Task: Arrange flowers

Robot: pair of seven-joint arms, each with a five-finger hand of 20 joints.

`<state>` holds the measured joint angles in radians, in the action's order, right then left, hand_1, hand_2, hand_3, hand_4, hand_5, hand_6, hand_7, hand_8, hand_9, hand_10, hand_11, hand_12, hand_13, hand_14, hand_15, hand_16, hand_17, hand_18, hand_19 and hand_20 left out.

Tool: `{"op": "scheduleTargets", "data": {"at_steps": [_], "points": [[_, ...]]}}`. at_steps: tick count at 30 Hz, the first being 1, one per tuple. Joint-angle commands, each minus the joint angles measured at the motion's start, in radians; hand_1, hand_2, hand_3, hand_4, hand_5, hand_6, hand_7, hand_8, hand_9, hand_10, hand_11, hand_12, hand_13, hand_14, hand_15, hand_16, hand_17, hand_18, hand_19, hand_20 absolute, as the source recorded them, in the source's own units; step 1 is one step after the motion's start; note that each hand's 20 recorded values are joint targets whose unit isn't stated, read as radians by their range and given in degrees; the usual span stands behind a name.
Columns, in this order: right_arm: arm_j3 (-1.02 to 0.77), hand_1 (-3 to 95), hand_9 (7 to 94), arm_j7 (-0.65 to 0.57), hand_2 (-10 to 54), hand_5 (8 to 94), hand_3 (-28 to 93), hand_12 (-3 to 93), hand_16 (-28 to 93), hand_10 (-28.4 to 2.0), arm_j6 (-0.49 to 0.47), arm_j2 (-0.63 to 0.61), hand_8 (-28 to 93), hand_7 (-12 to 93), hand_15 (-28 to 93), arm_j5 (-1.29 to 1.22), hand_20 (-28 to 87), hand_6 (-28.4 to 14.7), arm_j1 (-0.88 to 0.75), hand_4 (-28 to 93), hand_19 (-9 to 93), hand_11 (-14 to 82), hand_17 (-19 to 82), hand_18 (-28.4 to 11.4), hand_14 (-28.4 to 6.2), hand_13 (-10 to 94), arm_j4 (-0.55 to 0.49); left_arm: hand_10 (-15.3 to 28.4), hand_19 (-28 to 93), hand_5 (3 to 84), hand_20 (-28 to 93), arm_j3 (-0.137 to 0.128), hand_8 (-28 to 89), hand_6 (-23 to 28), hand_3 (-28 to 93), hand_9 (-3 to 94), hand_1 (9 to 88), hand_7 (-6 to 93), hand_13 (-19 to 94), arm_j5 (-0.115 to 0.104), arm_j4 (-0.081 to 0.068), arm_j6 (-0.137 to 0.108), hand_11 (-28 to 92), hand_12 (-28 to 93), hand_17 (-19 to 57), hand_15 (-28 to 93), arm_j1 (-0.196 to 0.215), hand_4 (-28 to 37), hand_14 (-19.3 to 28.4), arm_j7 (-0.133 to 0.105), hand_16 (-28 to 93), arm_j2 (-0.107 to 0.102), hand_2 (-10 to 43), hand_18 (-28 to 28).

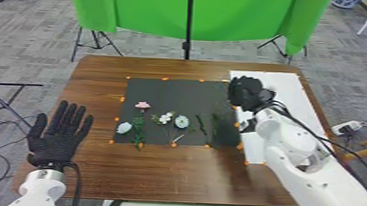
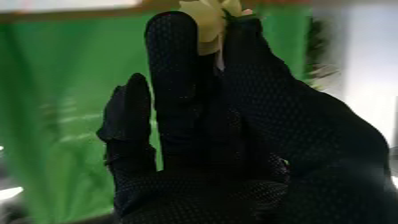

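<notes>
Apparently, the right hand [image 1: 248, 93] pinches a pale flower [image 2: 208, 31] between its fingers [image 2: 171, 42].

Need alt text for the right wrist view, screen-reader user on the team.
The robot's right hand, in a black glove, pinches a pale yellow flower between its thumb and fingers. Behind it hangs a green cloth.
</notes>
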<state>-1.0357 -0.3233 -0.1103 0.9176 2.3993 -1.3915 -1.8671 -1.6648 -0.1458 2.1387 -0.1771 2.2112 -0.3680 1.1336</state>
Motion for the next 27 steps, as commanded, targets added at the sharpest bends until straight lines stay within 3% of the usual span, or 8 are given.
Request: {"op": "scheduleTargets", "data": {"at_steps": [1,9,14,21,27], "points": [[0.096,60.4,81.5,0.051,-9.5,71.3,73,40.0,36,-10.3,-0.028,0.073,-6,32,44,0.043,38,-0.9,0.06,-28,88,14.8,32,-21.5,-6.6,69,0.066,15.2,36,46.1,12,0.004,-11,9.8,76,40.6,26.3,12.7,31,-0.003,-0.012,-0.009,20,7,-7.0,32,-0.005,-28.3,15.7,0.02,-8,-0.001,18.8,13.3],[0.11,59.7,80.5,0.028,-9.5,69.2,73,39.0,36,-10.3,-0.065,0.093,-7,30,44,0.059,40,-0.9,0.045,-28,90,14.3,32,-21.9,-6.6,68,0.094,15.3,36,46.1,12,0.0,-11,9.8,76,40.6,26.2,12.7,31,-0.002,-0.01,-0.01,20,7,-7.0,32,-0.004,-28.3,15.7,0.027,-8,-0.006,18.8,13.3],[0.104,55.8,77.7,0.04,-9.5,65.9,74,37.3,35,-11.4,-0.077,0.091,-14,21,47,0.063,42,-0.9,0.025,-28,90,13.1,32,-22.3,-7.8,65,0.072,15.2,36,46.1,12,-0.007,-11,9.7,76,40.6,26.2,12.8,31,-0.004,-0.005,-0.01,20,7,-7.0,32,0.007,-28.3,15.8,0.024,-8,-0.005,18.8,13.3],[0.096,48.4,69.9,0.047,-9.5,62.2,79,21.0,29,-13.9,-0.088,0.087,-14,17,54,0.053,43,-1.9,0.008,-28,91,25.0,31,-22.6,-10.2,63,0.041,15.2,36,46.1,12,-0.009,-11,9.7,76,40.5,26.2,12.8,31,-0.006,-0.003,-0.012,20,7,-7.0,32,0.012,-28.3,15.7,0.023,-8,0.0,18.7,13.3],[0.071,43.5,66.8,0.028,-9.5,60.3,82,16.7,21,-15.0,-0.092,0.084,-13,16,58,0.031,43,-2.6,-0.006,-28,91,21.9,31,-23.0,-11.9,61,0.018,15.3,36,46.1,12,-0.009,-11,9.8,76,40.6,26.4,12.9,31,-0.006,-0.005,-0.013,20,7,-7.0,33,0.008,-28.3,15.7,0.026,-8,0.001,18.6,13.3]]}}
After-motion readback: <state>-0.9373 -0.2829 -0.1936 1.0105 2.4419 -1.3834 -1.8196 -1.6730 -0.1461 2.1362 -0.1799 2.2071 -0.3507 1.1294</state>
